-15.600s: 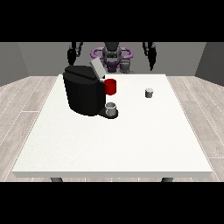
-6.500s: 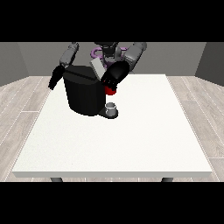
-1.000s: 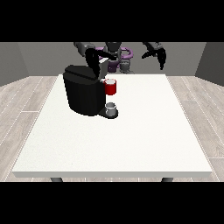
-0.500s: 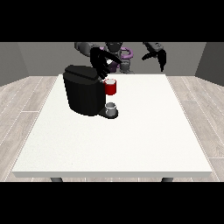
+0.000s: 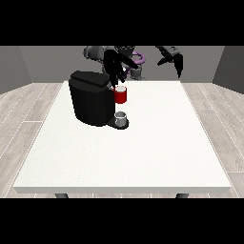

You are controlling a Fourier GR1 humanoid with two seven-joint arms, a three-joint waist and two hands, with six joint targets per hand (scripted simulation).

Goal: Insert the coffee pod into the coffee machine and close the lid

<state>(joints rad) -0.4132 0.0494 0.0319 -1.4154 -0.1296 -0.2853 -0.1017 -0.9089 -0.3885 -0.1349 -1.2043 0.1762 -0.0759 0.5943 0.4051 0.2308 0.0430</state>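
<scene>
The black coffee machine [image 5: 92, 98] stands at the table's back left, its lid [image 5: 89, 79] lying low on the body. On its front sits a red pod holder [image 5: 121, 96] with a pale top, and below that a small grey cup [image 5: 121, 118] stands on the machine's base. No loose coffee pod shows on the table. The hand at the view's left [image 5: 114, 70] hangs just above the red holder and the lid's front edge, fingers pointing down and holding nothing. The hand at the view's right [image 5: 173, 59] is raised over the table's far edge with drooping, empty fingers.
The white table [image 5: 143, 152] stretches wide towards the camera and to the right of the machine. The robot's body [image 5: 132, 61] stands behind the far edge. Grey floor surrounds the table.
The hand at the view's left has moved a little to the right, from beside the lid to just over the red holder. The other hand has barely shifted.
</scene>
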